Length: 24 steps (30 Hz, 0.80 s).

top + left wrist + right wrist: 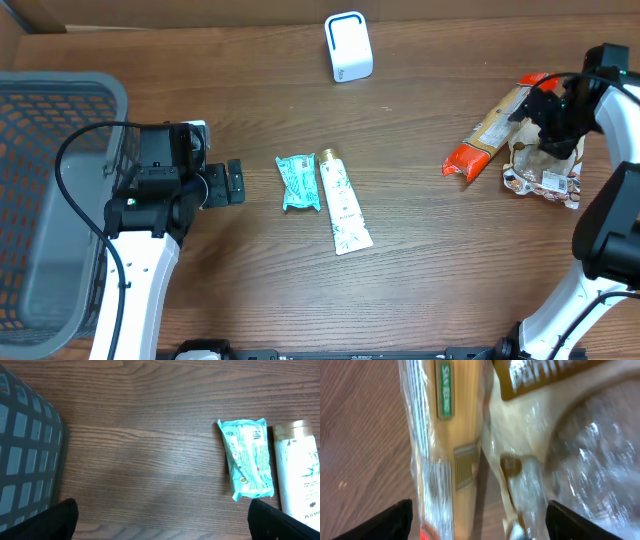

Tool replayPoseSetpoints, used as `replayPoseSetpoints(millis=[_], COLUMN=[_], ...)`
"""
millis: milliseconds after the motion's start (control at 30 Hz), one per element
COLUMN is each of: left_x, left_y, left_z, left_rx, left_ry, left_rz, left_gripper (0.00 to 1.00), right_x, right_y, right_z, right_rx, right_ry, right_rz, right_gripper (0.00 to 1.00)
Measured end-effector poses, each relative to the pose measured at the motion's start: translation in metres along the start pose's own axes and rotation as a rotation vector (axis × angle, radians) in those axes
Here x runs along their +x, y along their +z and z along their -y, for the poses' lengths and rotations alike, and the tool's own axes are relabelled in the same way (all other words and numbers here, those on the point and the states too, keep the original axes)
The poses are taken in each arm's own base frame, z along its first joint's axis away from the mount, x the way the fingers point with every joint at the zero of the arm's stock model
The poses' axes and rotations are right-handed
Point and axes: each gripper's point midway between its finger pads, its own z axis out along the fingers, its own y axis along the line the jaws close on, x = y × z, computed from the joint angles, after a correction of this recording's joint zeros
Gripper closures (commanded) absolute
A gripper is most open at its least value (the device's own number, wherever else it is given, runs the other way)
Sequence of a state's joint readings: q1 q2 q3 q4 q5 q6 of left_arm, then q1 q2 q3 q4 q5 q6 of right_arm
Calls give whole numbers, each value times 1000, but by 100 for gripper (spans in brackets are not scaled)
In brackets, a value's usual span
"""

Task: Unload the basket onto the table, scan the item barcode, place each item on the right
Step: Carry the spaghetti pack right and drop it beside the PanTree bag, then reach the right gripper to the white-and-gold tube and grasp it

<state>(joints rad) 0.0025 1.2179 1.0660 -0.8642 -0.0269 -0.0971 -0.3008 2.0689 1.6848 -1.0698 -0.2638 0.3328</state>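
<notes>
A grey mesh basket (60, 80) stood at one end of the brown wooden table (440, 290). Near the table's middle a teal packet (298, 182) lay flat, well apart from the basket. Just beside it, on the side away from the basket, lay a white tube (341, 208) printed with green leaves. Its gold cap (327, 156) pointed toward the far edge.
</notes>
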Motion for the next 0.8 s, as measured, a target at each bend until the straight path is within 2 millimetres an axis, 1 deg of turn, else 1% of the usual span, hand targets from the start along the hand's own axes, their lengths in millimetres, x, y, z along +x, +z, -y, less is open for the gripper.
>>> replayPoseSetpoints(millis=[33,67,100,200,267,333,433,500,600,633,733,800], left_x=[0,0,0,0,0,0,0,0,0,0,0,0], left_y=[0,0,0,0,0,0,0,0,0,0,0,0], left_z=[0,0,0,0,0,0,0,0,0,0,0,0], left_rx=[0,0,0,0,0,0,0,0,0,0,0,0], left_ry=[0,0,0,0,0,0,0,0,0,0,0,0], left_rz=[0,0,0,0,0,0,0,0,0,0,0,0], left_gripper=[0,0,0,1,0,0,0,0,0,0,0,0], right_x=[0,-2,-2,-5,0,13,48,78,122,140,175,201], right_y=[-6,-19,-25,-60,-77,-83,-75,-64,-46,-36,-8,16], right_z=[-2,-6,-9,-26,-45,-67,-106,-133,-163,-174,-189,-191], right_rx=[3,3,5,-6,-31,-65,-122,-161,-203,-221,-259,-270], right_ry=[-5,-17,-26,-93,-168,-259,-420,-538,-683,-739,-835,-877], right_rz=[-5,-6,-6,12,15,-2,-68,-120,-198,-228,-288,-350], right_gripper=[15,15,15,15,14,14,11,11,10,10,10,10])
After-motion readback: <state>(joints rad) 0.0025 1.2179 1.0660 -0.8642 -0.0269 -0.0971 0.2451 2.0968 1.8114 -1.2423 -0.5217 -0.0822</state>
